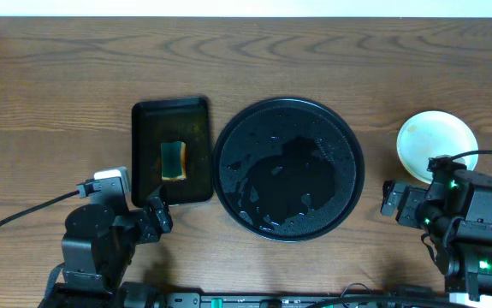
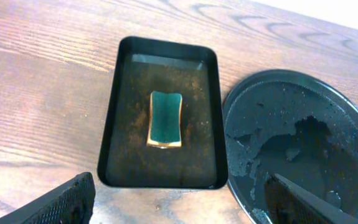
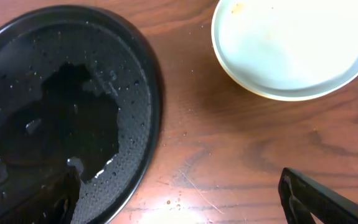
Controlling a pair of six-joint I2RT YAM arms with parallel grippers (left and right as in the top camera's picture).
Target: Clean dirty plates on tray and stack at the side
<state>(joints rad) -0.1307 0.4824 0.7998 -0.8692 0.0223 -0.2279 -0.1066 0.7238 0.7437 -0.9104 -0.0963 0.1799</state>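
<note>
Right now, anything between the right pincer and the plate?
Nothing visible. Only bare table lies between the open right pincer and the plate, which sits to the right of the wet tray.

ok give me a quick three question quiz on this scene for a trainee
1. True or false: a plate lies on the round tray.
2. What lies in the rectangular tray? A) a sponge B) a cup C) a fork
3. On which side of the round tray does the plate sit, the robot's left or right?

Key: 1 false; 2 A; 3 right.
</note>
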